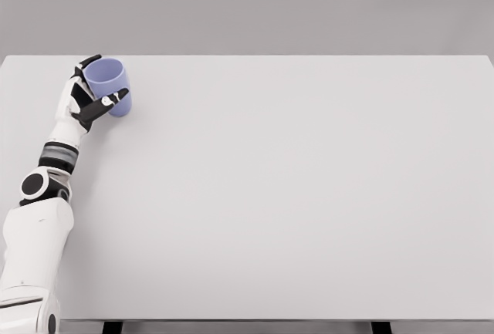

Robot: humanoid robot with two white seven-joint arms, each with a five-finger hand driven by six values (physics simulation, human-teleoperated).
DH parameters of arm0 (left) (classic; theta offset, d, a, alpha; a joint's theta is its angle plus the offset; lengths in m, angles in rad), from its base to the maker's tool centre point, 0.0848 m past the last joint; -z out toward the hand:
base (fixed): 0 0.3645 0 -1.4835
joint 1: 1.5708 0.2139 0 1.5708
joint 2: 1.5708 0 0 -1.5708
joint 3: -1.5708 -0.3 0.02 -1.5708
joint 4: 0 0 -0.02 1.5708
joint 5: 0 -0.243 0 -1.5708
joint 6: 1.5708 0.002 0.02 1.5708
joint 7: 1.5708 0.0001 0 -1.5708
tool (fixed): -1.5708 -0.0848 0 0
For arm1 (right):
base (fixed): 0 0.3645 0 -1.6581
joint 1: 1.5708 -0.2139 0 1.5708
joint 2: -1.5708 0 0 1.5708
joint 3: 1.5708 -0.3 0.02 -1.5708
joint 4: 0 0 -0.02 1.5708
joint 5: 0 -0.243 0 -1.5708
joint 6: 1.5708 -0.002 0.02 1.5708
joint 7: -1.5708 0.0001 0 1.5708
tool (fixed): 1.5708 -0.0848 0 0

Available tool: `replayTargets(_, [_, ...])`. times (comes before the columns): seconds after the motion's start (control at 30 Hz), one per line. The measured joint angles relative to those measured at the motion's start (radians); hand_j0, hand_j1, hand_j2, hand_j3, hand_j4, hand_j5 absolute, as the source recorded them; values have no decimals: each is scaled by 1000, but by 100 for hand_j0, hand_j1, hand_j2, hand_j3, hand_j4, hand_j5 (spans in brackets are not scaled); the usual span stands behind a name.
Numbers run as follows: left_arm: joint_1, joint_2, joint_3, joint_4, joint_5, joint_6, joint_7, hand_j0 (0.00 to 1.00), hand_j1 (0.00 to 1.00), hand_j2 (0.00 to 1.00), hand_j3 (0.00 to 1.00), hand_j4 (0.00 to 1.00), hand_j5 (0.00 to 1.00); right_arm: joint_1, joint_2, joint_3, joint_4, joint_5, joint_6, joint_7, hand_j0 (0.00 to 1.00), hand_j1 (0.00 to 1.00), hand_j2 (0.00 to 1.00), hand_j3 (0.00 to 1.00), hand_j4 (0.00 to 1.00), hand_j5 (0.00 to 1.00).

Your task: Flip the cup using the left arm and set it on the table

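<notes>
A lavender-blue cup (pixel 110 86) stands near the far left corner of the white table (pixel 293 195), its open mouth facing up and slightly toward me. My left hand (pixel 94 91) reaches up from the lower left and wraps the cup from its left side. The thumb lies across the cup's front and the fingers curl behind its rim. The cup's base looks to be at or just above the tabletop; I cannot tell if it touches. No right arm shows in the head view.
The table's far edge (pixel 247 55) runs just behind the cup, and its left edge lies close to my left forearm (pixel 62 145). A plain grey wall stands beyond the table.
</notes>
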Motion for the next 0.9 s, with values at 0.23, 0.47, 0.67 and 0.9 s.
replayTargets(0.23, [2, 2, 0, -1, 0, 5, -1, 73, 73, 73, 73, 73, 73, 0, 0, 0, 0, 0, 0, 0, 100, 100, 100, 100, 100, 100])
replayTargets(0.47, [3, 4, 0, -5, -1, -1, -1, 88, 88, 88, 88, 88, 88, 0, 0, 0, 0, 0, 0, 0, 100, 100, 100, 100, 100, 100])
replayTargets(0.67, [3, 3, -1, -8, -2, -4, -1, 94, 94, 94, 94, 94, 94, 0, 0, 0, 0, 0, 0, 0, 100, 100, 100, 100, 100, 100])
replayTargets(0.9, [3, 4, -1, -9, -2, -5, -1, 98, 98, 98, 98, 98, 98, 0, 0, 0, 0, 0, 0, 0, 100, 100, 100, 100, 100, 100])
